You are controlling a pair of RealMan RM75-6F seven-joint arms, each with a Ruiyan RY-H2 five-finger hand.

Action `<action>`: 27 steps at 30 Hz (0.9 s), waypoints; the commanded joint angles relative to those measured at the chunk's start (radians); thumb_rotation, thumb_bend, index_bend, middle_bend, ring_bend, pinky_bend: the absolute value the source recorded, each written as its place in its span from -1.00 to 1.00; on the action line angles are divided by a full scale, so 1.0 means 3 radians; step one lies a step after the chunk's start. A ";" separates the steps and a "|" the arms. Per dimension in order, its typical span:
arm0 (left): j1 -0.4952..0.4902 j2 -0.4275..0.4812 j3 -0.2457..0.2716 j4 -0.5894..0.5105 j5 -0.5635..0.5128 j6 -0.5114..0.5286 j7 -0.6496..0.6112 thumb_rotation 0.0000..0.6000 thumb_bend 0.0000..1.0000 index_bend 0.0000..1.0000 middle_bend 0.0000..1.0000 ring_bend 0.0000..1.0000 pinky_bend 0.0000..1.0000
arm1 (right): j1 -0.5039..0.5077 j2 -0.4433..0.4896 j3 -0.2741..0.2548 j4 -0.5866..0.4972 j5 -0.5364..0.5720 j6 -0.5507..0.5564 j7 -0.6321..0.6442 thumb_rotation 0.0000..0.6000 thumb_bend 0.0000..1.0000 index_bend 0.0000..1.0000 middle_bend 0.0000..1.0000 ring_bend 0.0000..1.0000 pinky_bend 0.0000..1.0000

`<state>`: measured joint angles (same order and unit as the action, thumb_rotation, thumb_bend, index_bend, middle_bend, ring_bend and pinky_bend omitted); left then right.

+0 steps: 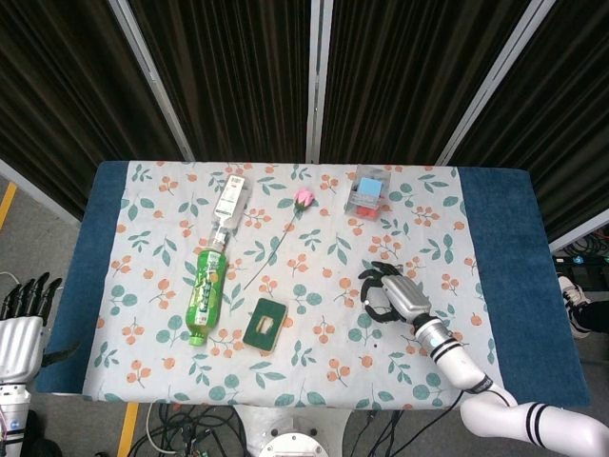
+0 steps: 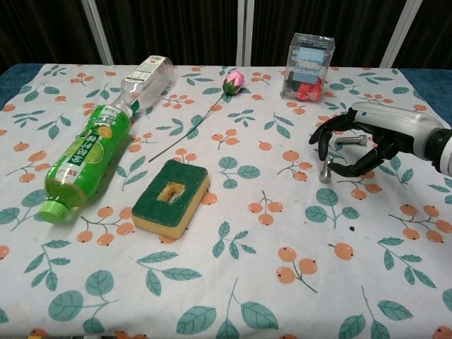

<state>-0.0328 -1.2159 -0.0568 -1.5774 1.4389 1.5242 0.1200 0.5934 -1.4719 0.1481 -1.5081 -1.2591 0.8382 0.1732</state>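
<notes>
My right hand hovers low over the flowered tablecloth at the right, turned on its side. Its fingers curve toward the thumb with a gap between them, and a metal bolt is upright at their tips. In the head view this right hand lies right of the middle, below the clear box. My left hand hangs off the table's left edge with fingers spread, holding nothing.
A green bottle lies at the left, an empty clear bottle just beyond it. A green-topped sponge sits in the middle. A pink rose on a long stem and the clear box lie at the back.
</notes>
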 commanded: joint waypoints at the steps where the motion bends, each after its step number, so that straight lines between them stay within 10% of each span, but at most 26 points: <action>1: 0.0003 0.0001 0.0001 -0.0001 0.0001 0.0004 -0.0003 1.00 -0.88 -0.81 -1.00 -1.00 -1.00 | 0.0003 -0.0005 -0.0012 0.0022 -0.0027 0.0000 0.0039 1.00 -0.31 0.02 -0.55 -1.00 -1.00; 19: 0.0005 0.0008 -0.0003 -0.0007 0.0009 0.0020 -0.0001 1.00 -0.88 -0.80 -1.00 -1.00 -1.00 | -0.0050 0.0209 -0.0045 -0.0153 -0.0275 0.0264 0.0047 1.00 -0.30 -0.24 -0.57 -1.00 -1.00; 27: 0.0005 0.0011 -0.0001 -0.0012 0.0031 0.0036 0.0011 1.00 -0.88 -0.80 -1.00 -1.00 -1.00 | 0.0068 0.0382 0.0115 0.0068 0.0177 0.0143 -0.0429 1.00 -0.31 -0.25 -0.57 -1.00 -1.00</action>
<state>-0.0315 -1.2128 -0.0574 -1.5809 1.4480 1.5347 0.1230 0.5919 -1.3676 0.1690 -1.5269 -1.2630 0.9088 0.1279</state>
